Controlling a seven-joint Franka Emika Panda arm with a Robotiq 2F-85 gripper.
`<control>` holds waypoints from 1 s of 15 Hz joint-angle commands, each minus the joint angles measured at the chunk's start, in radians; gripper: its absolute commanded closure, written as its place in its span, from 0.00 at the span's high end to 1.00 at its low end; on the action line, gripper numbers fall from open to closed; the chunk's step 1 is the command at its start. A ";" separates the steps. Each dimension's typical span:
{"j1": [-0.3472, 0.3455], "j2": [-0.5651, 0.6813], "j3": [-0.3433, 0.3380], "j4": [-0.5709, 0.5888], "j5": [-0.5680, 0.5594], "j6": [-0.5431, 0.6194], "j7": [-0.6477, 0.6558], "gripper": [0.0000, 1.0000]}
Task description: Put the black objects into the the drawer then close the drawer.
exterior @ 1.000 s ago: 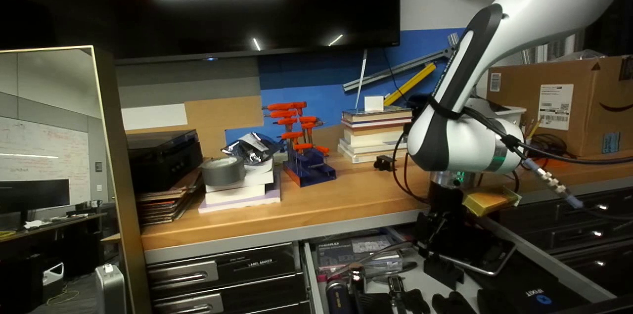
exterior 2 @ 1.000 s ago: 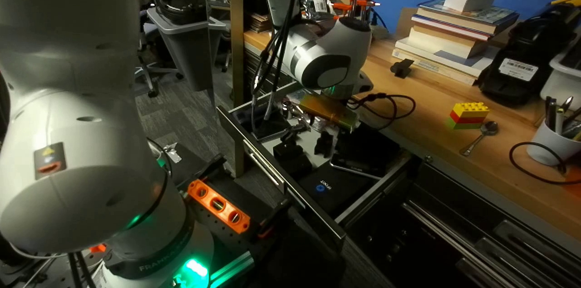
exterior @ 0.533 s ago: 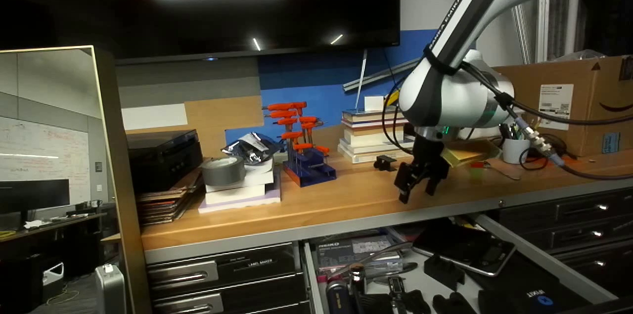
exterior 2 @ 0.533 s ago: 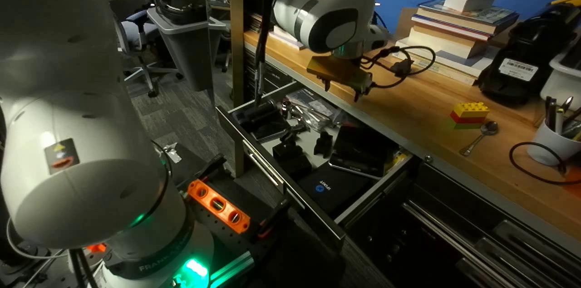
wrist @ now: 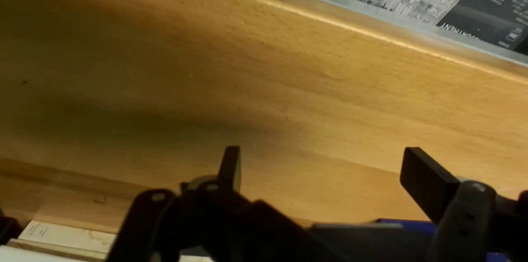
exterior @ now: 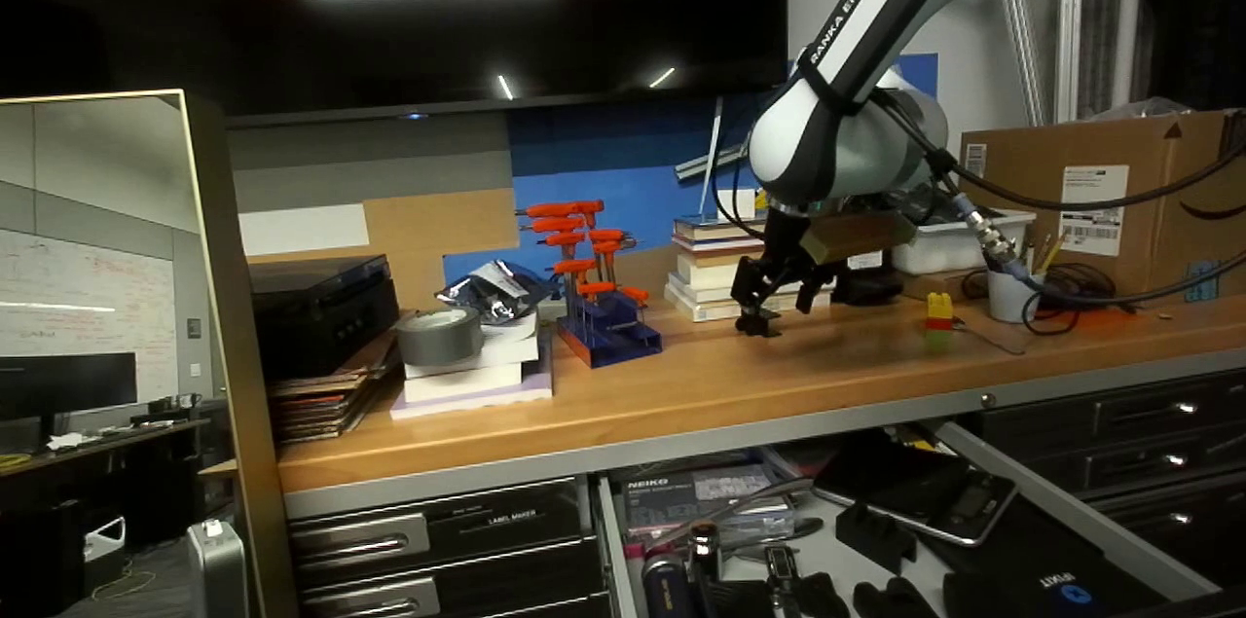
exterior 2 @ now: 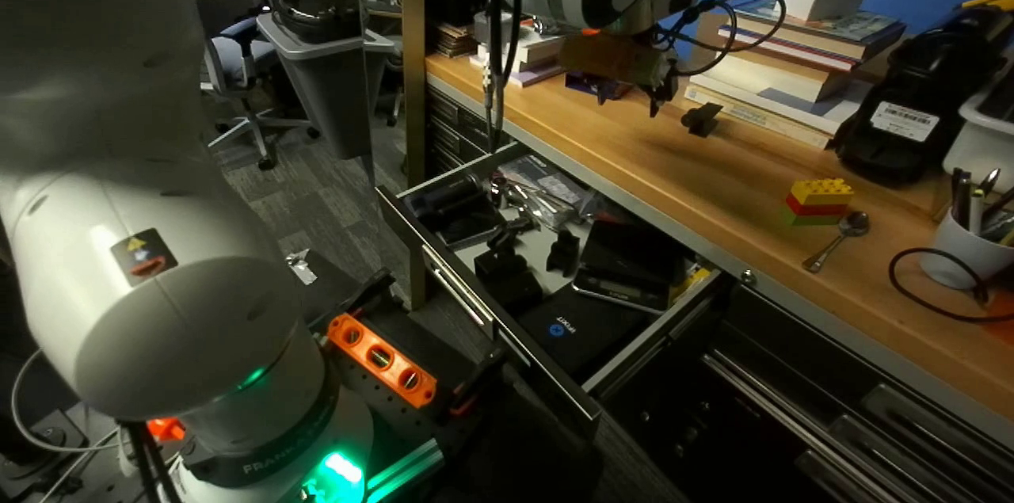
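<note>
Lifted clear of the drawer [exterior 2: 651, 333] over the last second, the claw [wrist: 321, 156] has travelled up over the counter [exterior 2: 729, 202]; its fingers stand wide apart with only wood grain showing between them, nothing held; the drawer remains pulled out; reading: one drop seems finished and the reach for the next begun, with closing the drawer not yet done. Target, the small black piece [exterior 2: 702, 120], sits on the counter before the book stack [exterior 2: 792, 67], near the claw with a gap between, judging by an exterior view; cannot pick it out in the wrist view; a second black piece [exterior 2: 564, 252] lies inside the drawer, likely the one delivered, though that is a guess. Materials: counter of honey-coloured wood, long grain, tiny dark specks, edged by a grey metal strip [wrist: 371, 11]; the piece on it looks like matte plastic, a chunky body with a thin flat plate, lopsided, so probably easy to tip if brushed off-centre; drawer walls thin, grey, straight; inside, a glossy black slab [exterior 2: 622, 293] with a silver rim and a flat matte case [exterior 2: 586, 329] with a round blue mark; book stack roughly squared, pale page edges and spines in layers.
</note>
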 commanded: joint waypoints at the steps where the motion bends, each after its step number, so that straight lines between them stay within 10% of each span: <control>1: 0.057 0.089 -0.040 0.178 -0.082 -0.088 0.106 1.00; 15: 0.118 0.470 -0.152 0.720 -0.193 -0.338 0.244 1.00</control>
